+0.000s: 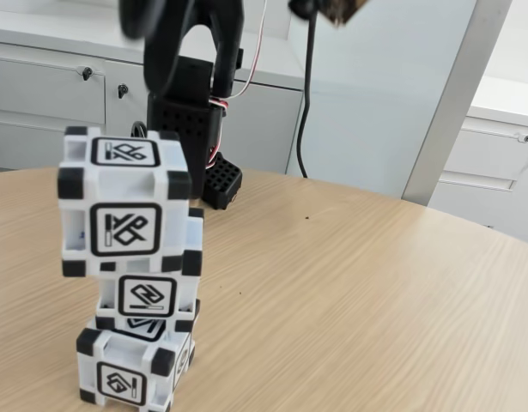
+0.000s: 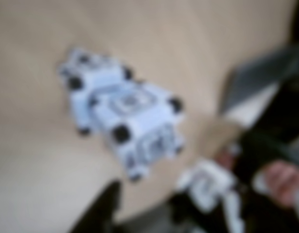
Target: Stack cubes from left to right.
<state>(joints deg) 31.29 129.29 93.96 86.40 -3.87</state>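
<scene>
So all three cubes are in one tower at the near left of the round wooden table in the fixed view. The bottom cube sits on the tabletop, the middle cube sits on it, and the top cube is on that, but it overhangs to the left and looks a bit tilted. The layers aren't lined up at all, each one is twisted or shifted against the one below.

The arm reaches forward from its black base, with the gripper just above and behind the stack. The wrist view looks down on the tower from above, too blurry for detail. There's a dark shape at the bottom edge there that might be a finger, but I can't tell whether the pincer is released or clenched.

What worries me is that top cube. With that much overhang, any table bump or the arm swinging back past could tip it off and drag the middle one along.
</scene>
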